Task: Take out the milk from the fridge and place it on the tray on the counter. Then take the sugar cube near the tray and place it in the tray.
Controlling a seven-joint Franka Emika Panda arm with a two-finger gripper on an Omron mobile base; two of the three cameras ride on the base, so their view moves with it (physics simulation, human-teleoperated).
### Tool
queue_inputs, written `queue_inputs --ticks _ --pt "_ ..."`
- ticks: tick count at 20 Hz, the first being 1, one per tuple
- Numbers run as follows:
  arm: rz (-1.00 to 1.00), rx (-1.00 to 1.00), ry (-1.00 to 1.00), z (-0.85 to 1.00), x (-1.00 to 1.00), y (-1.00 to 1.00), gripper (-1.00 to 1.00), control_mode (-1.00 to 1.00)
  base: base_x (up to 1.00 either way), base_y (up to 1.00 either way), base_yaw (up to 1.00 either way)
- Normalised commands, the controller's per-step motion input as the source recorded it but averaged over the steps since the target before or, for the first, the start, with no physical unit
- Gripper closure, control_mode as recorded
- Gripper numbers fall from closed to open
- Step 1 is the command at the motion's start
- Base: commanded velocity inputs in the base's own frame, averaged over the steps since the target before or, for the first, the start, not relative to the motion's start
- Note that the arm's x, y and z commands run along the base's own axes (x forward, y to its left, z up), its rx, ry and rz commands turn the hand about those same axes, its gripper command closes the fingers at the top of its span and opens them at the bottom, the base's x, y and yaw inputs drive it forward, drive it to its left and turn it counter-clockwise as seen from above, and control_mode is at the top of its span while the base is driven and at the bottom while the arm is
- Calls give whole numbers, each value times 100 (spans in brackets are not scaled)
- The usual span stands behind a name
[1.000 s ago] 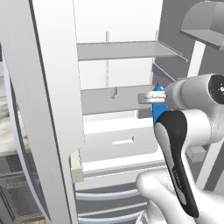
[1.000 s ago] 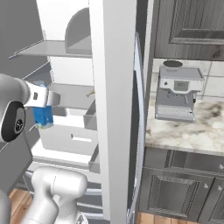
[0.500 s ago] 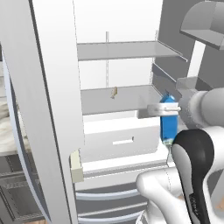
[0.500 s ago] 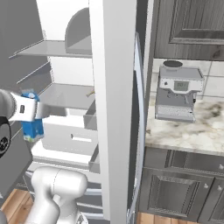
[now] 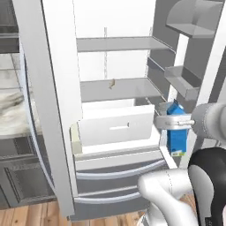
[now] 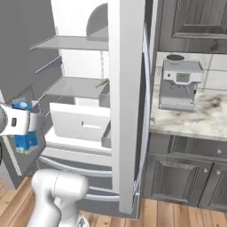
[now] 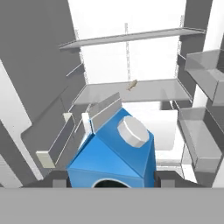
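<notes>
- We see the milk (image 5: 178,132): small blue carton, gabled top, white round cap on the slope, dark mark low on the front.
- Our hand (image 5: 173,122) is clamped on the milk near its top; carton hangs upright, clear of any shelf.
- Milk sits in front of the open fridge (image 5: 115,106), at its right side in the left base view, just beside the door bins (image 5: 182,84).
- White drawer (image 5: 118,125) is pulled out, its right edge near the carton.
- Tiny tan object (image 5: 112,83) lies on the middle shelf, well apart from the milk.
- Bench (image 6: 195,119) lies right of the fridge, with a coffee machine (image 6: 178,85) on it; fridge door edge stands between carton and bench.
</notes>
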Motion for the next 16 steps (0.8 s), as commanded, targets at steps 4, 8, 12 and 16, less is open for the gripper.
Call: queue_inputs --ticks 4,8,12,16 --pt "0 0 0 0 0 0 100 100 -100 -14 0" --pt "0 0 0 0 0 0 100 100 -100 -18 0" --pt "0 0 0 0 0 0 100 100 -100 16 3" --pt "0 0 0 0 0 0 100 100 -36 19 28"
